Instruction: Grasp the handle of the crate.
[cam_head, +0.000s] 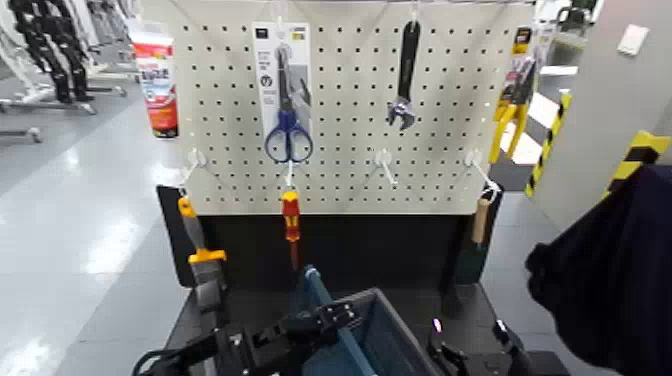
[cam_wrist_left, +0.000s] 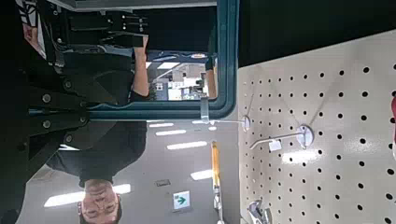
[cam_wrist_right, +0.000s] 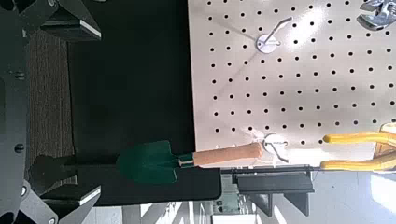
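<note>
The dark blue-grey crate (cam_head: 385, 340) sits at the bottom centre of the head view, on the black table below the pegboard. Its teal handle (cam_head: 312, 290) stands raised at the crate's left side. It also shows in the left wrist view (cam_wrist_left: 168, 110) as a teal bar with a corner. My left gripper (cam_head: 325, 320) reaches in from the left and is shut on the handle. My right gripper (cam_head: 470, 358) waits low at the right of the crate, and its fingers (cam_wrist_right: 56, 177) stand wide apart and empty.
The pegboard (cam_head: 440, 120) carries a scissors pack (cam_head: 285, 95), a wrench (cam_head: 404, 75), a red-and-yellow screwdriver (cam_head: 290, 220), an orange-and-grey brush (cam_head: 200, 260) and a green trowel (cam_wrist_right: 154, 161). A dark cloth shape (cam_head: 610, 270) fills the right. A person (cam_wrist_left: 98, 177) stands behind.
</note>
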